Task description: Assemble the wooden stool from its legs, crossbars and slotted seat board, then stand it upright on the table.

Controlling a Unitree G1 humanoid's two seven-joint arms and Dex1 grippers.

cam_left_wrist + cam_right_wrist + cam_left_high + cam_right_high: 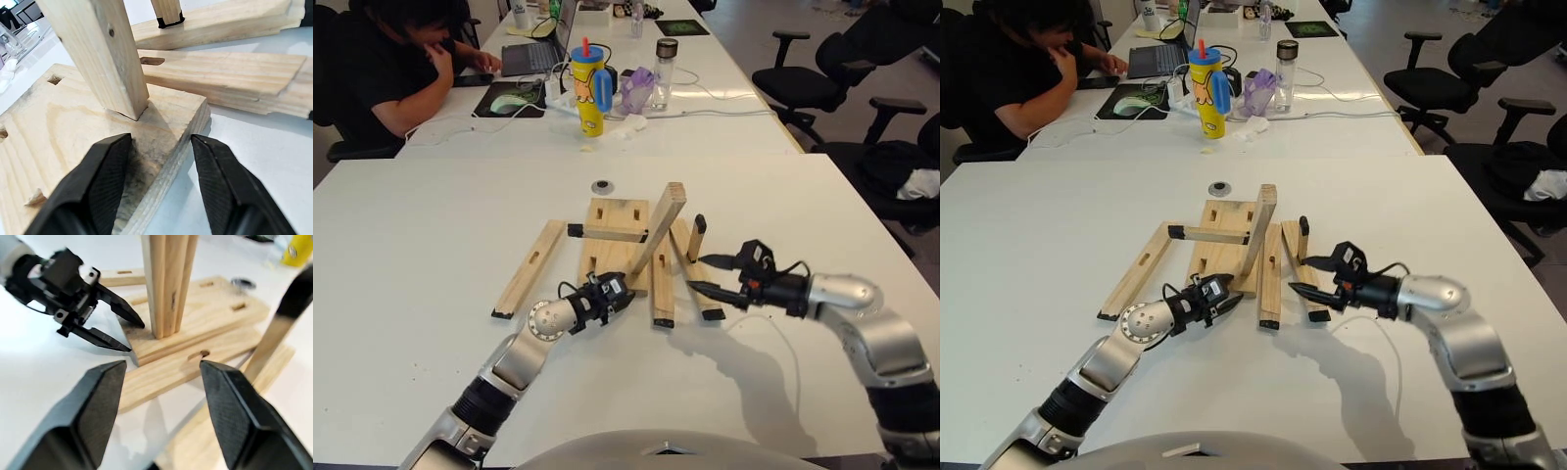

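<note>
One leg (663, 227) is standing in seat board (612, 211); other legs (525, 267) are lying loose (left gripper (626, 295), right gripper (696, 274): jaws gaping, empty).

Bright, even light from overhead falls on the white table (401, 255). Shadows are soft. The right arm (862, 323) casts a pale grey one on the table, on the robot's side and to the right of the seat board (607, 257). A darker shadow lies on the board's near corner beneath the left gripper (160, 142). The tilted leg (102, 54) shades the board at its foot. Small highlights glint on the arm's metal shell.
</note>
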